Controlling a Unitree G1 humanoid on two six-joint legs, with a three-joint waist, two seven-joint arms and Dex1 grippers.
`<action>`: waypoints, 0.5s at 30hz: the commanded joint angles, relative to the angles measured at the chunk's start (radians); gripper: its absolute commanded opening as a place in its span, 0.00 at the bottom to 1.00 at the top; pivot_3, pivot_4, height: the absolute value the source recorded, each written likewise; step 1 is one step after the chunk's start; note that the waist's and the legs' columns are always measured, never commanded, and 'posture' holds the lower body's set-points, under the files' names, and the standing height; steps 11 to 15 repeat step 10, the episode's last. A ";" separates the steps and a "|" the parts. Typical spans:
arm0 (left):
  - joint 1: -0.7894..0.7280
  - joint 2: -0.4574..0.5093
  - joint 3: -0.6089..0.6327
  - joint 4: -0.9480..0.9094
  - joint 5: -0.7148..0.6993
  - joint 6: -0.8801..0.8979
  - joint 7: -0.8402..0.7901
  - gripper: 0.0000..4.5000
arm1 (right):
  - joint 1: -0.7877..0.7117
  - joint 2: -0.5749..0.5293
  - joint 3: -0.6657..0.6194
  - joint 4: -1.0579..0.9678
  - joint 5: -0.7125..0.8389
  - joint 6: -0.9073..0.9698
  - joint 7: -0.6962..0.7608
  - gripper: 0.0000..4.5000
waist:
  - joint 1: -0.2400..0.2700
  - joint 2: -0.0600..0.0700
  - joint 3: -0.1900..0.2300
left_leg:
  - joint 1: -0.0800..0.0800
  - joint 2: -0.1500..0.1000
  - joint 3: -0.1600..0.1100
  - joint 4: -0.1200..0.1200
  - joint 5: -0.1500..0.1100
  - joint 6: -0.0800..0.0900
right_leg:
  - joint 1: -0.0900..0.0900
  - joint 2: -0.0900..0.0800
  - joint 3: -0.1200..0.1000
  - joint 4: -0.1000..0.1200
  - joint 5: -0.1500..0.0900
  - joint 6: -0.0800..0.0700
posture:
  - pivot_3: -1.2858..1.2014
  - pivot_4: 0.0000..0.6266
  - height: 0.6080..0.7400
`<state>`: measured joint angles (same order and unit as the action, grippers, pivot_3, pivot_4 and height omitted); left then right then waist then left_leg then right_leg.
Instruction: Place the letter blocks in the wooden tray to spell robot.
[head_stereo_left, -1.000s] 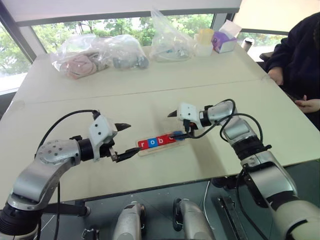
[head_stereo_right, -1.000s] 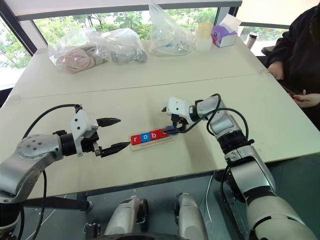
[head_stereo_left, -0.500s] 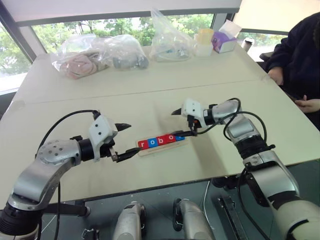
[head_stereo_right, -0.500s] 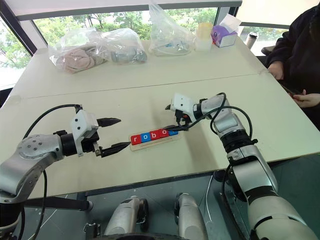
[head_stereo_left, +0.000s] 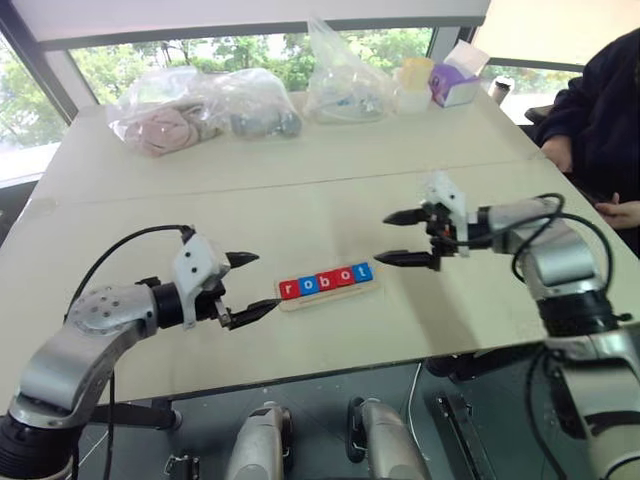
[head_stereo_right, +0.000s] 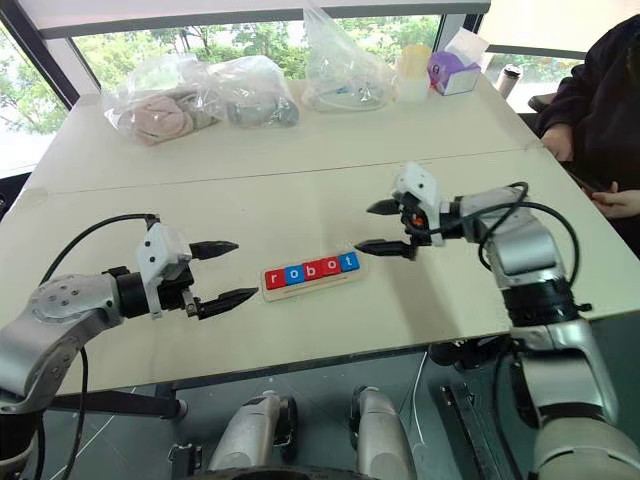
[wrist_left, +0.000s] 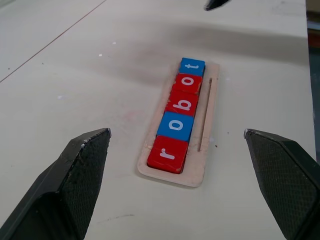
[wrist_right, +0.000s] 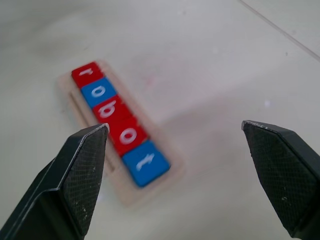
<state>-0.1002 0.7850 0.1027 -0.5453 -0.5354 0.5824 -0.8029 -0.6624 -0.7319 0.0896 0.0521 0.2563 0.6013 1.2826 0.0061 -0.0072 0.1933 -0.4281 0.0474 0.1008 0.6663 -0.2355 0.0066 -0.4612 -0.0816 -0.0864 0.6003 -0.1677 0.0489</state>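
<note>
The tray (head_stereo_left: 328, 288) lies near the front middle of the table (head_stereo_left: 300, 210), and the five blocks (head_stereo_left: 326, 281) sit in its slot in a touching row reading r, o, b, o, t: red, blue, red, red, blue. A thin groove runs along the tray beside the row. The bare tabletop surrounds the tray on all sides, with nothing lying between it and either gripper. At the table's far edge, well apart from the tray, sit clear plastic bags (head_stereo_left: 200, 110) with soft items inside, another bag (head_stereo_left: 345, 80), a pale cup (head_stereo_left: 412, 85) and a purple box (head_stereo_left: 452, 85). A person in dark clothing (head_stereo_left: 595, 120) sits at the right side. The left gripper (head_stereo_left: 247, 285) hovers just left of the tray, its fingers spread wide and empty. The right gripper (head_stereo_left: 402, 237) hangs above the table to the tray's right, also spread wide, holding nothing and touching nothing.
</note>
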 joint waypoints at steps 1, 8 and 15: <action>0.017 0.019 0.046 -0.048 -0.021 0.007 -0.002 1.00 | 0.084 -0.112 -0.054 -0.187 0.067 0.071 0.033 0.98 | 0.004 0.000 0.000 | 0.000 0.000 0.000 0.000 0.000 0.000 | 0.000 0.000 0.000 0.000 0.000 0.000 | 0.52 0.24 0.89; 0.044 0.018 0.075 -0.065 -0.052 0.047 0.016 1.00 | 0.217 -0.218 -0.140 -0.318 0.143 0.150 -0.020 0.98 | 0.005 0.000 0.000 | 0.000 0.001 0.000 0.000 -0.002 -0.003 | 0.000 0.000 0.000 -0.003 0.000 0.000 | 0.52 0.24 0.89; 0.043 0.013 0.071 -0.072 -0.060 0.058 0.027 1.00 | 0.240 -0.220 -0.157 -0.329 0.154 0.159 -0.043 0.98 | 0.005 0.000 0.000 | 0.000 0.001 0.000 0.000 -0.002 -0.003 | 0.000 0.000 0.000 -0.004 0.000 0.000 | 0.52 0.24 0.89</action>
